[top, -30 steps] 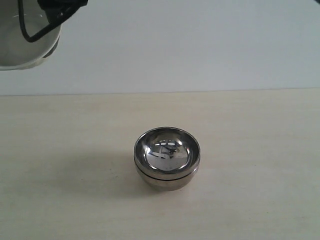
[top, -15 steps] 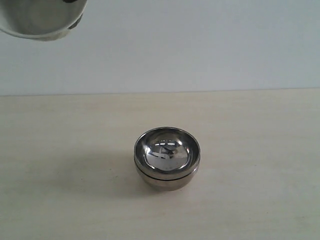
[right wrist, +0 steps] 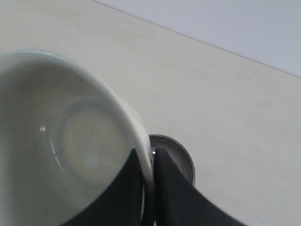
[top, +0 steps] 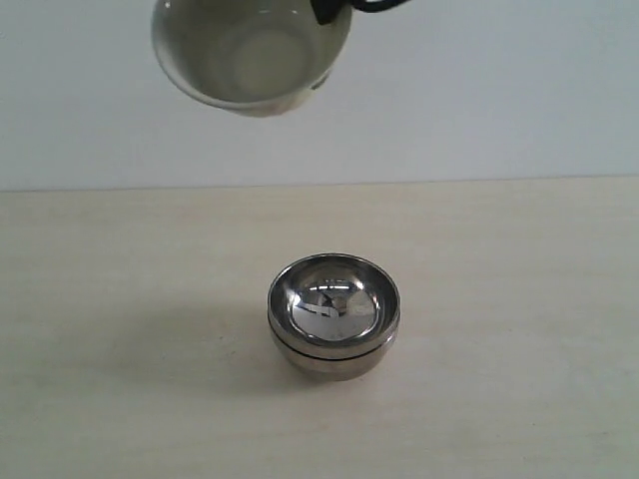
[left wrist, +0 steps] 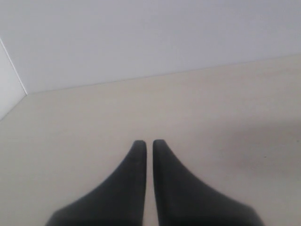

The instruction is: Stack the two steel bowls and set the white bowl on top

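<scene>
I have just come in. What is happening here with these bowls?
The right gripper pinches the rim of the white bowl and holds it tilted, high in the air. The two steel bowls sit nested one inside the other on the table. The left gripper is shut, holds nothing, and hangs over the table. The white bowl is not yet on the stack.

Nested steel bowls (top: 333,314) stand as the lone obstacle on the worktop (top: 519,299), with bare surface open all round them and back to the far edge, while the white bowl (top: 250,55), pinched at its rim by the right gripper (right wrist: 151,154), hangs tilted overhead, well clear of the stack.
</scene>
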Controlling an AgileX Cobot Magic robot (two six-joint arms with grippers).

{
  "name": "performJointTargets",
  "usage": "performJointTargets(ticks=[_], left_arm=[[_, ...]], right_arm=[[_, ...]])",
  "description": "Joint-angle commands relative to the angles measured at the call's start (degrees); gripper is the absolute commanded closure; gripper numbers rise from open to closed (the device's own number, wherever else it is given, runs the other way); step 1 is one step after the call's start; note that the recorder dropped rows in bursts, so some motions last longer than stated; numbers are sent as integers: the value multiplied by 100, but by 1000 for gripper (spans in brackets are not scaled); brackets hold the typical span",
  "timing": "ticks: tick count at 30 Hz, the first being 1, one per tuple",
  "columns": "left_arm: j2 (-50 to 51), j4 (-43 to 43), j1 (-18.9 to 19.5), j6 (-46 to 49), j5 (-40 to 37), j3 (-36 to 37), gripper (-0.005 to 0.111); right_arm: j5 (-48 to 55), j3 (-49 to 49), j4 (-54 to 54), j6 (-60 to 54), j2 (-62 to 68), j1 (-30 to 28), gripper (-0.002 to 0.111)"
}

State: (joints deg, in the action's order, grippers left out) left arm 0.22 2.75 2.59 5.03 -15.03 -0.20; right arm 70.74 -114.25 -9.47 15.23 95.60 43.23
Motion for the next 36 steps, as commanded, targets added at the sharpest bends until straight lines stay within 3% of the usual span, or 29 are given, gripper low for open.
performJointTargets(ticks=[1,8,18,36], left_arm=[[-22,-39,14,-56,44,20,103],[-22,-39,14,-56,44,20,103],[-22,-39,14,-56,44,20,103],[-22,-39,14,-56,44,20,103]], right_arm=[[-77,707,133,-172,-487,-282,108],[-81,1762,775,-600,-583,-835,108],[-1353,3023,1803,-1315,-573,-1796,108],[-2112,3158,3582,-1993,884,-1941,108]])
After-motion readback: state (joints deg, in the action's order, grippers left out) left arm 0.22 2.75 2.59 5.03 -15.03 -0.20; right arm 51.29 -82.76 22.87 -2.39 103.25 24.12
